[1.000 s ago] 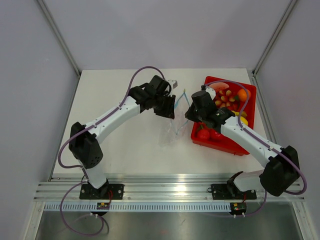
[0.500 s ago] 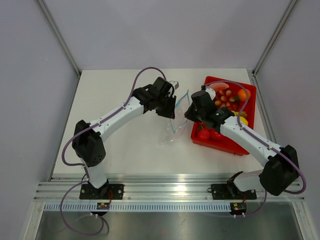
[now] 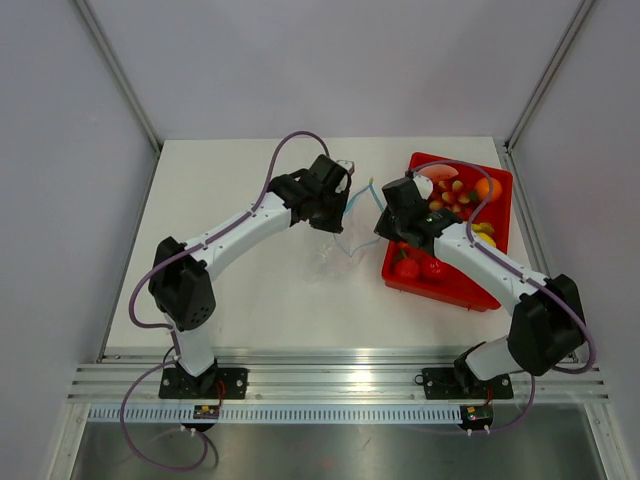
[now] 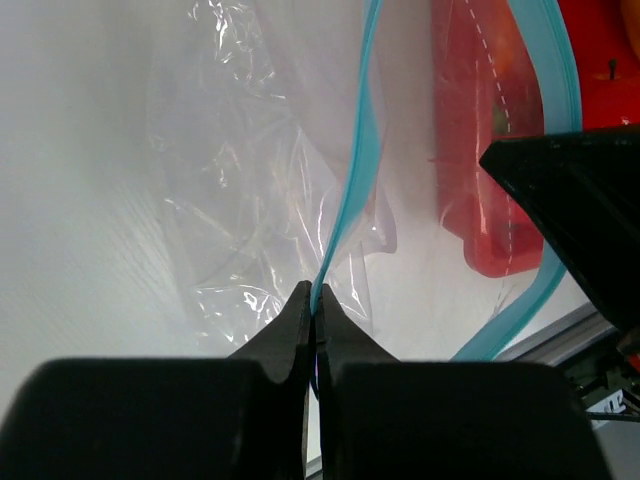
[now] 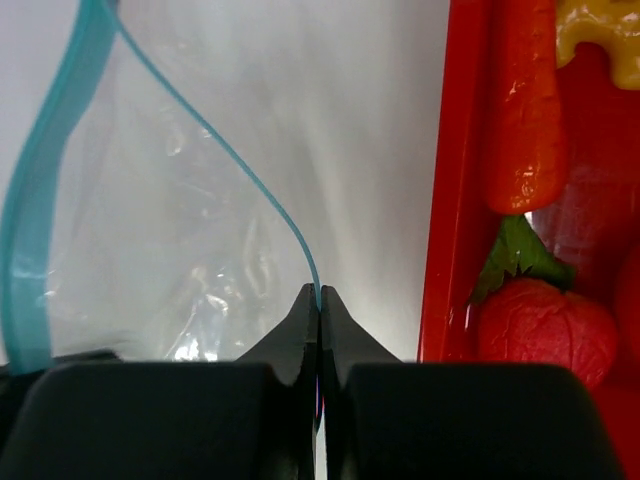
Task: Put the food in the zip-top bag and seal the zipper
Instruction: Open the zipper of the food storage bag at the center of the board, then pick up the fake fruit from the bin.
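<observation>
The bag (image 4: 250,200) is clear, crinkled plastic. Its mouth is pulled wide, and the light blue zipper (image 4: 352,190) is parted into two lips. The left end effector (image 4: 312,300) is clamped on one lip and the right end effector (image 5: 319,300) on the other. The bag sits between them over the worktop (image 3: 230,200), just beside the red tray (image 3: 440,287) holding the food (image 3: 455,195).

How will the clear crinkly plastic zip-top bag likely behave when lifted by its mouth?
Probably floppy: the clear plastic bag sags in creased folds below its light blue zipper strip. Likely light: the left end effector and right end effector hold it by thin pinches.
</observation>
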`<state>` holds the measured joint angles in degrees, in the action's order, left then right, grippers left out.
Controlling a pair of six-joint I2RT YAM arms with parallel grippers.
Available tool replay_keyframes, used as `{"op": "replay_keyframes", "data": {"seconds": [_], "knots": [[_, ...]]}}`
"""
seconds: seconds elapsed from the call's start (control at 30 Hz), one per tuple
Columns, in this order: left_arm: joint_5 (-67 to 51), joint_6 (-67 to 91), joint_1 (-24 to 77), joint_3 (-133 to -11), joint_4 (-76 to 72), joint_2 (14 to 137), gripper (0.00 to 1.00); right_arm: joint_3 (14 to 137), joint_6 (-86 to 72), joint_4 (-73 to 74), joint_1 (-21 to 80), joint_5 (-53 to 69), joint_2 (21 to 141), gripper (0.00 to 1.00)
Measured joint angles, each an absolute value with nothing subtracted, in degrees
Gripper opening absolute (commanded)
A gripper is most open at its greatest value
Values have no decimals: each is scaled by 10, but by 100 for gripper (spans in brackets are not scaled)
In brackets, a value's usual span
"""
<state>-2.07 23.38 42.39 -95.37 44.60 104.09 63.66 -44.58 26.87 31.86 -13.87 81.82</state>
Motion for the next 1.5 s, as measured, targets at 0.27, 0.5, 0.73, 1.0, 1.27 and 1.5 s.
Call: {"op": "replay_keyframes", "data": {"seconds": [0.27, 0.5, 0.73, 1.0, 1.27, 1.5], "knots": [[33, 244, 424, -973, 465, 1041, 0, 652, -427, 271, 312, -149, 883, 12], [32, 249, 423, -988, 464, 1044, 0, 652, -416, 273, 311, -152, 877, 61], [30, 253, 423, -991, 464, 1058, 0, 649, -411, 297, 311, -156, 771, 75], [37, 257, 428, -998, 465, 1073, 0, 586, -435, 334, 281, -189, 660, 79], [57, 257, 431, -1031, 482, 1088, 0, 508, -450, 372, 238, -178, 649, 79], [60, 255, 437, -1035, 485, 1088, 0, 477, -443, 343, 223, -119, 719, 83]]}}
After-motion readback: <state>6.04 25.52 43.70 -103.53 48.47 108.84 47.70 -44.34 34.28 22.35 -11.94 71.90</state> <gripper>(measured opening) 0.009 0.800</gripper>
